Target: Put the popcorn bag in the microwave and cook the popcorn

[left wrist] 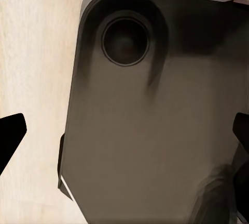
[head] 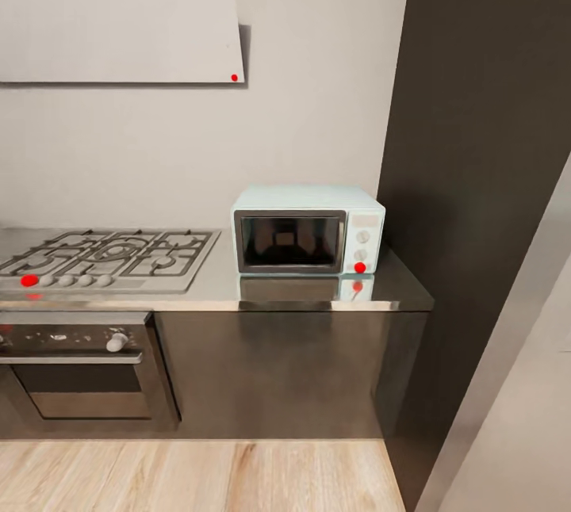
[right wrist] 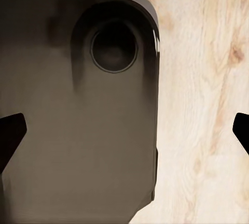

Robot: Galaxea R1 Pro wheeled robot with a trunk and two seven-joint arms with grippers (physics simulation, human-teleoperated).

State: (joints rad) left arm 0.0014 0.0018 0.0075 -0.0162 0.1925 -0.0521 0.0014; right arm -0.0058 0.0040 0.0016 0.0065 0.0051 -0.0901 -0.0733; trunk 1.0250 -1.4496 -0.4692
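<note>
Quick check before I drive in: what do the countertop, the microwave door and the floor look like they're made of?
The countertop looks like brushed steel: grey, and it mirrors the microwave. The microwave door looks like dark glass in a silver frame, on a pale mint body, likely painted metal or plastic. The floor looks like light wood planks with visible grain.

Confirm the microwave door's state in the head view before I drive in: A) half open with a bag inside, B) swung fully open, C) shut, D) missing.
C: the microwave on the countertop shows its dark glass door flush in its silver frame, with no gap at the edge.
</note>
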